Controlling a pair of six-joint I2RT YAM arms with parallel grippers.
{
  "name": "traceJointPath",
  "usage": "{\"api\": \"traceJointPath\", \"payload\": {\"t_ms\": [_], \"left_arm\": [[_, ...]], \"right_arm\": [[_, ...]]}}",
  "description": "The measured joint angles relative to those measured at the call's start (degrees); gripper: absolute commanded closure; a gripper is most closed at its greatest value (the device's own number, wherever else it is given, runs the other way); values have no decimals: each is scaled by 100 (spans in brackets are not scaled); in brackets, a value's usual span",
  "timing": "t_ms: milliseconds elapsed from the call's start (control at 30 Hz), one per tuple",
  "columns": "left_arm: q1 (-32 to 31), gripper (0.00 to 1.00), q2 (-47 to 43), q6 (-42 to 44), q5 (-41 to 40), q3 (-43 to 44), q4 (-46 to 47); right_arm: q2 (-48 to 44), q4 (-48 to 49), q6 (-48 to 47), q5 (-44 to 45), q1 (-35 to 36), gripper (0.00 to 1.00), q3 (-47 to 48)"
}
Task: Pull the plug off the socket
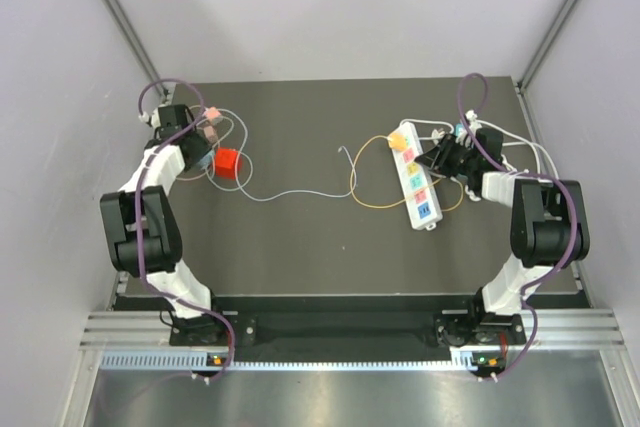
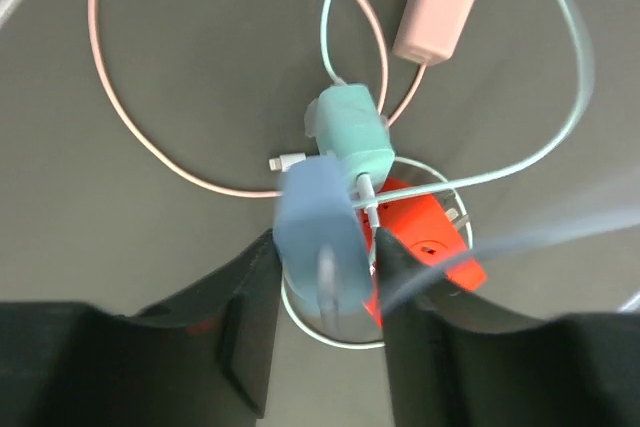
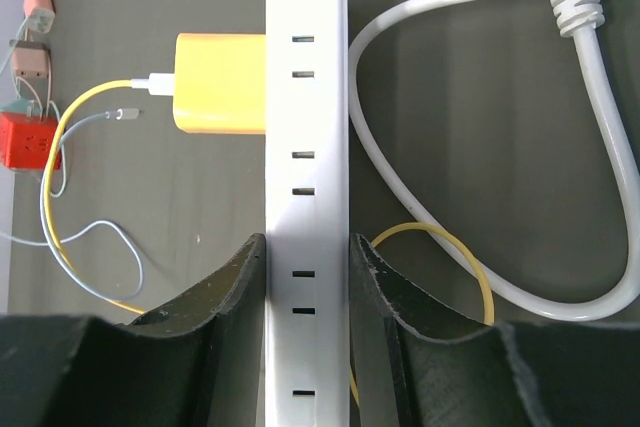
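While clamping both long sides of the white power strip [image 3: 305, 97], the right gripper [image 3: 307, 247] is pinning it over the dark table [image 1: 300, 237]. Yellow plug adapter [image 3: 220, 82]: sitting plugged into the strip, projecting leftward just ahead of the fingertips, bare tabletop lying beyond it. White mains cord [image 3: 590, 147]: looping on the right and running out of frame at the top.

Left gripper [image 2: 322, 247]: straddling a blurred blue adapter [image 2: 315, 227]; whether its fingers are pressing it cannot be told. Mint adapter [image 2: 352, 132], pink adapter [image 2: 435, 19] and red cube socket [image 2: 430, 237]: crowding just beyond, cables tangling, the cube lying partly hidden behind one finger.
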Motion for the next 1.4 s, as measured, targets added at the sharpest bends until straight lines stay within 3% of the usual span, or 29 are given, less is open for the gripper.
{"api": "traceJointPath", "payload": {"t_ms": [133,367,433,467,733,933,1100,1400], "left_arm": [[101,26,37,9,186,0,42],[188,16,-450,186,549,-39,166],[190,2,-820,278,841,-162,280],[192,1,-1060,321,1051,-264,380],[-37,1,-2256,369,3029,-922,944],[-1598,2,-1880,787,3821,-1032,975],[-2767,4,-885,1408,3810,-946,680],[-3517,8,17,2835,3195,-566,138]], "right_arm": [[7,2,9,-13,0,100,0],[72,46,26,-103,0,100,33],[74,50,24,-111,0,100,33],[74,50,24,-114,0,100,33],[81,55,24,-120,0,100,33],[85,52,24,-138,0,100,37],[92,11,13,-160,2,100,68],[186,31,35,-278,0,100,116]]}}
